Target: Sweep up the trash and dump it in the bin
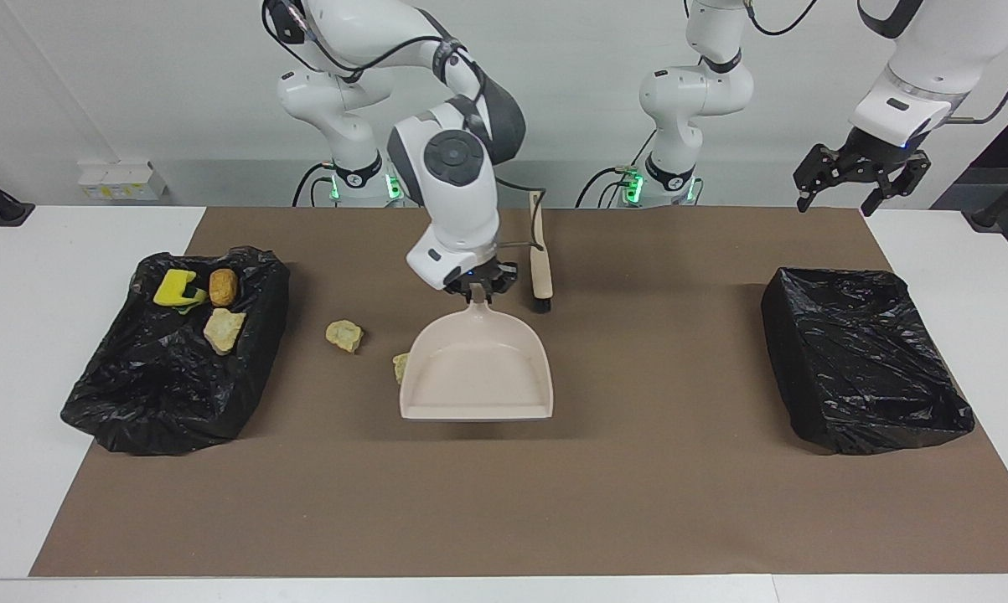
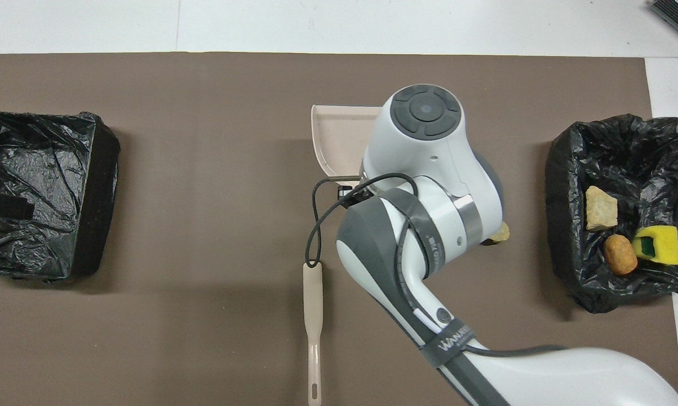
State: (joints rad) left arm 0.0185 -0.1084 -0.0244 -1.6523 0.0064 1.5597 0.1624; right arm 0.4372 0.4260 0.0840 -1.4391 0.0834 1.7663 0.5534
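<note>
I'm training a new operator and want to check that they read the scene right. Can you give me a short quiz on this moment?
1. True or false: the right tool grips the dustpan by its handle.
2. How many trash pieces lie in the bin at the right arm's end? A two, B three, C five.
3. Fill in: the left tool hangs open, holding ____.
Key: 1 true; 2 B; 3 nothing.

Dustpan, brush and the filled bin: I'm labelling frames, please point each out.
dustpan (image 1: 475,377), facing view, on its bare pan floor.
brush (image 2: 313,299), overhead view, on its handle.
filled bin (image 1: 168,394), facing view, on its black liner wall.
</note>
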